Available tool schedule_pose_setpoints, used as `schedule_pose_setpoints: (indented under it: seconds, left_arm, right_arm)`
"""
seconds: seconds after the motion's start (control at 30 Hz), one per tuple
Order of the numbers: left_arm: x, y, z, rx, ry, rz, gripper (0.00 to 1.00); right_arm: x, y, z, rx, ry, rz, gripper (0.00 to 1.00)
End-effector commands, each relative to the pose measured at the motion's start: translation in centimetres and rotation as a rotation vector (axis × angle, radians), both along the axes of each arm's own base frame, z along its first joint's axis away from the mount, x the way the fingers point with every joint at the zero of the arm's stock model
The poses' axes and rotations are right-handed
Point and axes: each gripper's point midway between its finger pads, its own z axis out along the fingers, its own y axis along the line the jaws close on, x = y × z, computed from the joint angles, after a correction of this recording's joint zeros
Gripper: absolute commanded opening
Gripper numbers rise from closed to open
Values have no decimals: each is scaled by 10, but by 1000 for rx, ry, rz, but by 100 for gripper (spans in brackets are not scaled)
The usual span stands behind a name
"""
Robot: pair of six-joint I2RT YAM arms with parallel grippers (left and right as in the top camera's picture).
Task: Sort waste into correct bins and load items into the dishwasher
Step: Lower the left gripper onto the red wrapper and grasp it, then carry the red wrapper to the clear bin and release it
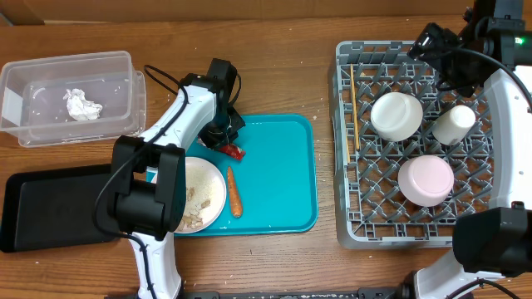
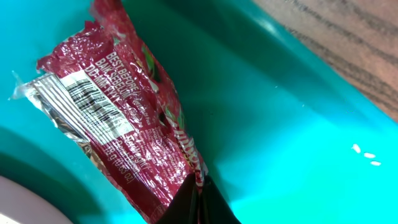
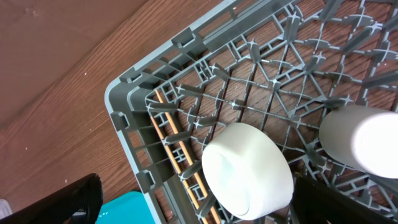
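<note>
My left gripper is down on the teal tray, shut on the red-and-white wrapper. In the left wrist view the closed fingertips pinch the wrapper's lower edge. A carrot and a white plate with tan scraps lie on the tray. The tissue sits in the clear tub. The black tray is empty. The grey rack holds two bowls, a cup and chopsticks. My right gripper hovers open over the rack's far edge.
In the right wrist view the open fingers straddle a bowl, with the cup, chopsticks, rack corner and teal tray corner below. Bare wooden table lies between the tray and rack.
</note>
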Motion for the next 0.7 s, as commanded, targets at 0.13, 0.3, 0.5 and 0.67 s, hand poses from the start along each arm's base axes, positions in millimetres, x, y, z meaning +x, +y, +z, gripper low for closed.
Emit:
schedule_pose_setpoints:
  seconds: [0.13, 0.3, 0.5, 0.67]
  left_arm:
    - [24, 3, 31, 18, -58, -131, 4]
    - [74, 38, 128, 77, -235, -178, 4]
    - [114, 141, 195, 152, -434, 44, 4]
    - [126, 243, 194, 204, -518, 245, 4]
  right_arm:
    - [1, 0, 4, 4, -13, 1, 100]
    - [1, 0, 4, 4, -13, 1, 100]
    - [1, 0, 4, 4, -13, 1, 100]
    - [1, 0, 4, 4, -13, 1, 100]
